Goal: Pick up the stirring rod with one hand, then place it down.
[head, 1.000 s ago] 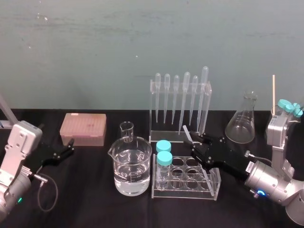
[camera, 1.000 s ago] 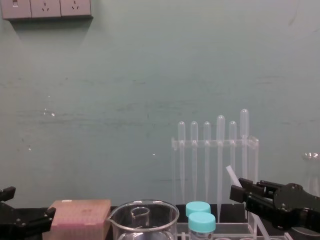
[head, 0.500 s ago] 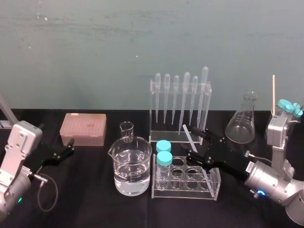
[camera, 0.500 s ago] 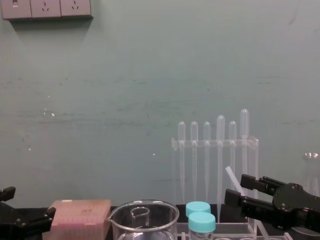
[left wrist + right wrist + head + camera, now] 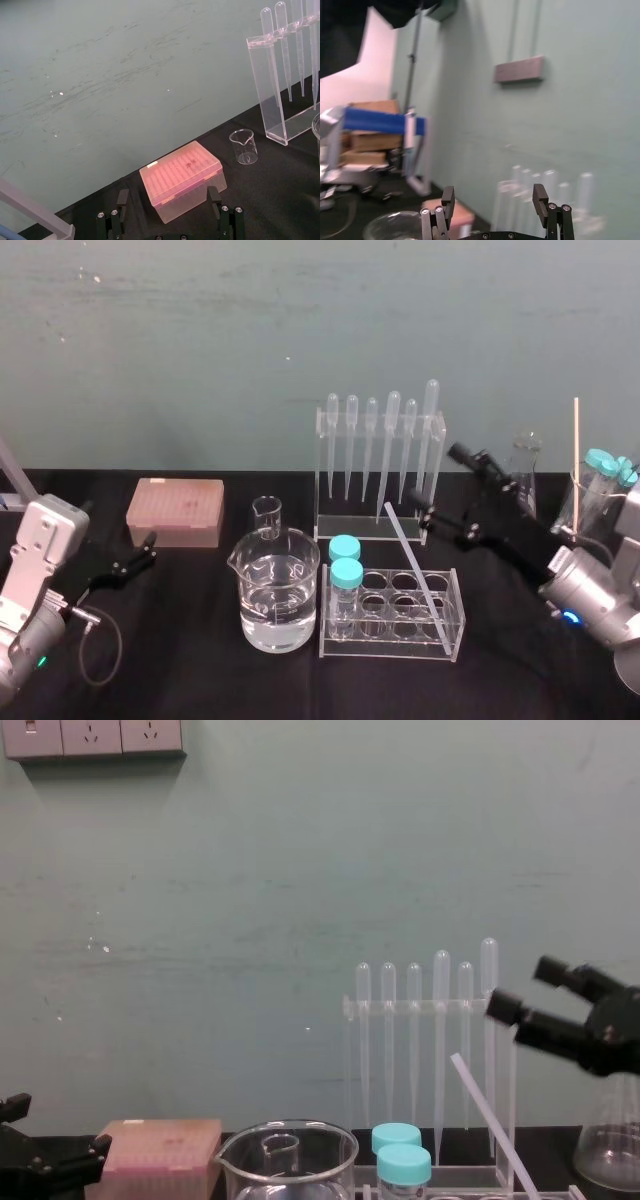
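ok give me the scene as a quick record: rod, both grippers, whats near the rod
stirring rod: tilted across the test tube rack, nothing holding it
right gripper: fingers open, raised, apart from the rod, beside the pipette rack
left gripper: fingers open, parked low near the pink tip box
beaker: holds clear liquid, left of the test tube rack

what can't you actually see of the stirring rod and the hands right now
Stirring rod: lower end cut off by the chest view's bottom edge.
Conical flask: body mostly hidden behind the right hand and arm, head view.
Left hand: largely cut off by the chest view's lower-left edge.
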### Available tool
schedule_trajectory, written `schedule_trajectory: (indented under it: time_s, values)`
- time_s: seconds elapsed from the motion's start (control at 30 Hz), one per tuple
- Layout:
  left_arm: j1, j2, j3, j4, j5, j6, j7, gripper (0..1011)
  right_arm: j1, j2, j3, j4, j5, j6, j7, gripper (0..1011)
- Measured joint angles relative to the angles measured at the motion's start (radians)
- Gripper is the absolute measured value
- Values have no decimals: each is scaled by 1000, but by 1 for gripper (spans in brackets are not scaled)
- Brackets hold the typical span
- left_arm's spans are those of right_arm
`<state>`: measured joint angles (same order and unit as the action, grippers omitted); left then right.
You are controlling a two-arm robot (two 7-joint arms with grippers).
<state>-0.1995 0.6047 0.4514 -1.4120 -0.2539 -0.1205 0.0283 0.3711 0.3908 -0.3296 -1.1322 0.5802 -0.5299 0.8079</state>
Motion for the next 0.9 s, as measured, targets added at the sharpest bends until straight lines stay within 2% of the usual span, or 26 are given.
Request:
schedule_trajectory:
  time_s: [0.1, 0.17, 0.2, 0.33, 0.37, 0.4, 0.47, 0.6, 0.9]
  values:
    - [0, 0, 0, 0, 0, 0, 0, 1000, -24, -1, 44, -23, -12, -7, -73, 1003]
    - [0, 0, 0, 0, 0, 0, 0, 1000, -43, -1, 68, -31, -15, 22, -120, 1003]
    - [0, 0, 0, 0, 0, 0, 0, 1000, -43, -1, 68, -31, -15, 22, -120, 1003]
    - [0, 0, 0, 0, 0, 0, 0, 1000, -90, 2, 104, -46, -23, 105, -218, 1003]
    - [0, 0, 0, 0, 0, 0, 0, 1000, -106, 5, 113, -52, -22, 146, -246, 1003]
    - [0, 0, 0, 0, 0, 0, 0, 1000, -106, 5, 113, -52, -22, 146, -246, 1003]
    - [0, 0, 0, 0, 0, 0, 0, 1000, -128, 8, 123, -59, -21, 228, -289, 1003]
    - [0, 0, 0, 0, 0, 0, 0, 1000, -141, 9, 129, -60, -22, 290, -321, 1003]
    - [0, 0, 0, 0, 0, 0, 0, 1000, -139, 9, 129, -61, -22, 274, -317, 1003]
